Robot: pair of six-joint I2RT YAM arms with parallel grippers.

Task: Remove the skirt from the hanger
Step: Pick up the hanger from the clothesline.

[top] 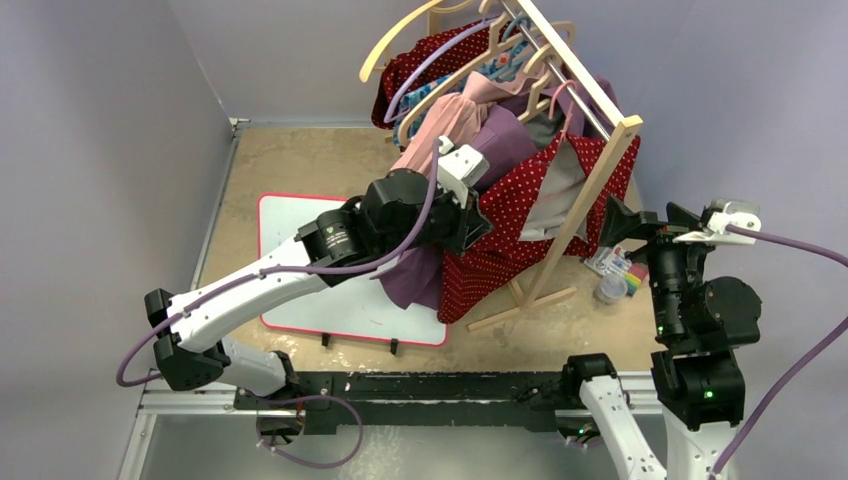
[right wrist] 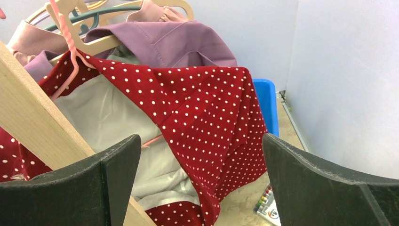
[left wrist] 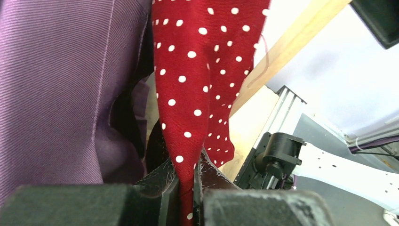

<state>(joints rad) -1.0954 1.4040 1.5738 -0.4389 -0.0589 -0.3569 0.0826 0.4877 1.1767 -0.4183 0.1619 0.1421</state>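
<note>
Skirt (left wrist: 188, 94), seemingly its hem, pinched in left end effector (left wrist: 187, 193), right end effector (right wrist: 201, 141) agape

The skirt (left wrist: 188, 94) is matt dotted cloth, the rack (right wrist: 28, 117) smooth bare wood.

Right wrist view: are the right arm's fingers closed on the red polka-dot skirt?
No, the fingers stand wide apart, with the skirt hanging beyond the gap between them.

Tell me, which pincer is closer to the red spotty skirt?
Left. The left pincer is shut on a fold of the skirt, touching it. The right pincer hangs open beside the skirt, past the wooden rack, not touching.
</note>
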